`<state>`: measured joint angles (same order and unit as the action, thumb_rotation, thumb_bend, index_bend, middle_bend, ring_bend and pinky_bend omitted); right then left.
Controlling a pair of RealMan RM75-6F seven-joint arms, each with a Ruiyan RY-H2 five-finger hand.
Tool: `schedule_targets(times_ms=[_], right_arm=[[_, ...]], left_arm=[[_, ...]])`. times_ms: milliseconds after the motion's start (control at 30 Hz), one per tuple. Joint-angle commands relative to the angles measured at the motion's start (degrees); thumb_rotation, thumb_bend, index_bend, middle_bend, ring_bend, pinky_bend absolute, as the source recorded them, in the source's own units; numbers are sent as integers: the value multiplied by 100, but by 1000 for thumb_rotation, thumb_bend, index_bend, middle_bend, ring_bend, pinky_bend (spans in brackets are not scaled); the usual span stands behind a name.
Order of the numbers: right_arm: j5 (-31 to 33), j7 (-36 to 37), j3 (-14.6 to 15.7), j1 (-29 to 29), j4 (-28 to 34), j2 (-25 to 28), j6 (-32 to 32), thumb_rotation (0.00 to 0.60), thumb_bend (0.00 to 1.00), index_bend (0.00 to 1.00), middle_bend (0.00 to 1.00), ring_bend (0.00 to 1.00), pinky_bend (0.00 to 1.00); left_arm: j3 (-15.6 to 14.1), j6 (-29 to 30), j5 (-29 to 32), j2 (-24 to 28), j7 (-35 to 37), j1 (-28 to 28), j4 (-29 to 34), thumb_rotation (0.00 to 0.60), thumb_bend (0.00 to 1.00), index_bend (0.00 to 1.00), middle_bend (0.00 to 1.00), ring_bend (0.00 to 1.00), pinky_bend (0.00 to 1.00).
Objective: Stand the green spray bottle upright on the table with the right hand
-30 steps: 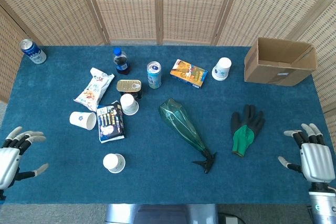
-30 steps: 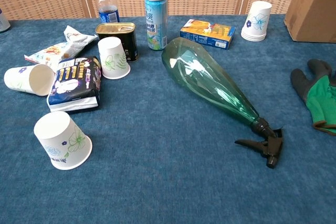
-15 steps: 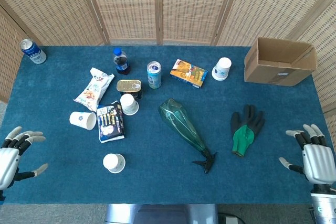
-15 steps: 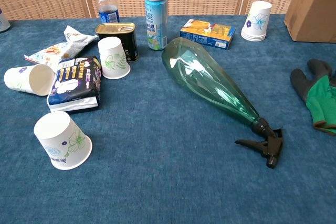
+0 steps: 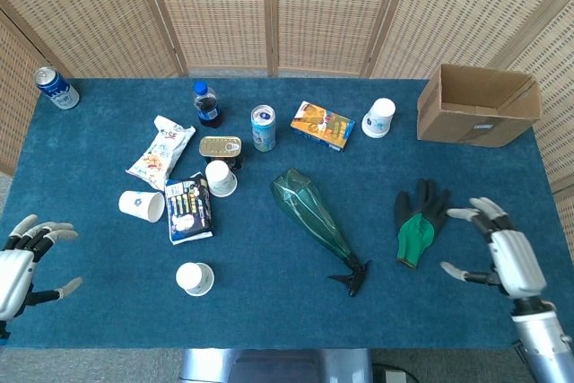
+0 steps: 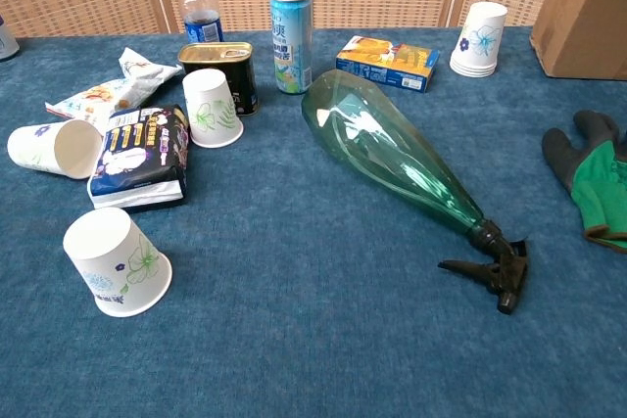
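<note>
The green spray bottle [image 5: 310,213] lies on its side in the middle of the blue table, its wide base toward the back left and its black trigger head [image 5: 351,277] toward the front. The chest view shows the same bottle [image 6: 392,159] flat, with the trigger head [image 6: 498,274] at the near right. My right hand [image 5: 504,256] hovers open at the front right, just right of the glove and well clear of the bottle. My left hand [image 5: 20,263] is open at the front left edge. Neither hand shows in the chest view.
A green and black glove [image 5: 419,221] lies between the bottle and my right hand. A cardboard box [image 5: 478,105] stands at the back right. Paper cups [image 5: 195,278], a dark snack bag [image 5: 187,207], a tin [image 5: 220,147], a can [image 5: 263,126] and a cola bottle [image 5: 206,103] crowd the left half.
My right hand has moved left and slightly away from the table edge, toward the glove. The bottle and my left hand have stayed put.
</note>
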<state>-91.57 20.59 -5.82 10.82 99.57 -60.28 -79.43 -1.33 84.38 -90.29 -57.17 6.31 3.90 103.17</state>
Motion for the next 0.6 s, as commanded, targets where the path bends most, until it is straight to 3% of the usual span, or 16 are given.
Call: schedule_targets(times_ms=[33,200,333,600], right_arm=[[-266,513,-96,425,169,53,375,600,142,257,312,121,126],[-467,1005,-214,915,308,-14,741,600,143,257,312,121,126],[-723,1654,-296,1627,494,-155,1396,600,144,255,312,121,125],[-859,1814,-297,2424,594,-574,2101,600,146,254,312,121,122]], left_arm=[[9,-32,38,11,-45,14,29,597,183,308,281,217,50],[26,-77,112,13,-91,28,61,598,183,309,281,216,51],[42,-163,258,3,-151,39,60,597,183,308,281,216,50],[98,-298,395,-26,-234,112,63,597,184,307,281,216,50]])
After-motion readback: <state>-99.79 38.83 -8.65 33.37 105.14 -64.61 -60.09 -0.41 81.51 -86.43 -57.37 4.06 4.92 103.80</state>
